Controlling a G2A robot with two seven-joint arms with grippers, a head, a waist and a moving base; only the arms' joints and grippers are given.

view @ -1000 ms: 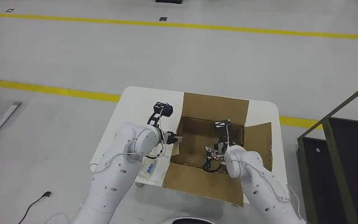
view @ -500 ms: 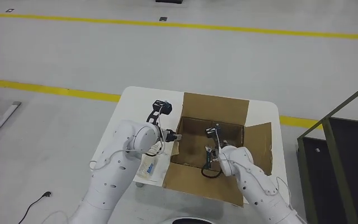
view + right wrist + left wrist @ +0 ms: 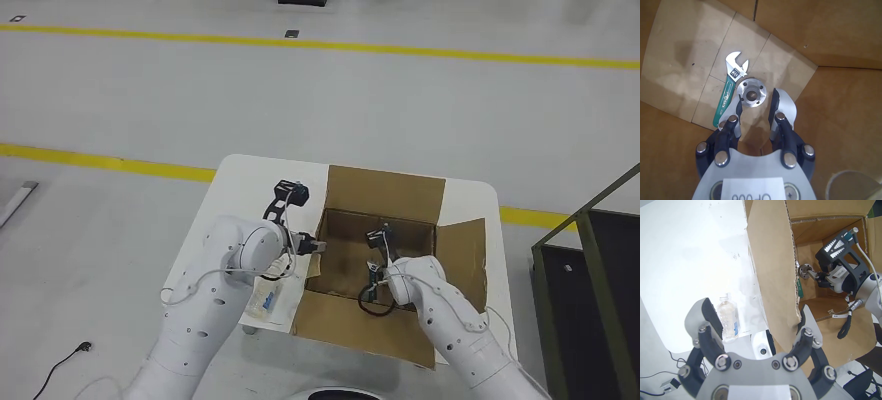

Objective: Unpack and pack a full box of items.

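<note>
Metal ring (image 3: 752, 94) lies on the box (image 3: 677, 56) floor; my right fingers (image 3: 775, 102) have come down around it, open, not squeezing yet. My left fingers (image 3: 712, 313) are open at the flap (image 3: 770, 266), so grabbing looks next.

Wrench (image 3: 728, 95) beside flange (image 3: 752, 92) inside box (image 3: 829, 37); bottle (image 3: 728, 319) on table (image 3: 687, 256) outside.

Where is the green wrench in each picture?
Top view: too small to make out inside the brown cardboard box.
Left wrist view: the green-handled adjustable wrench peeks out past the box flap, next to the round silver metal flange.
Right wrist view: it lies flat on the box floor, beside the flange.
Shared landmark: the flange; the box too.
</note>
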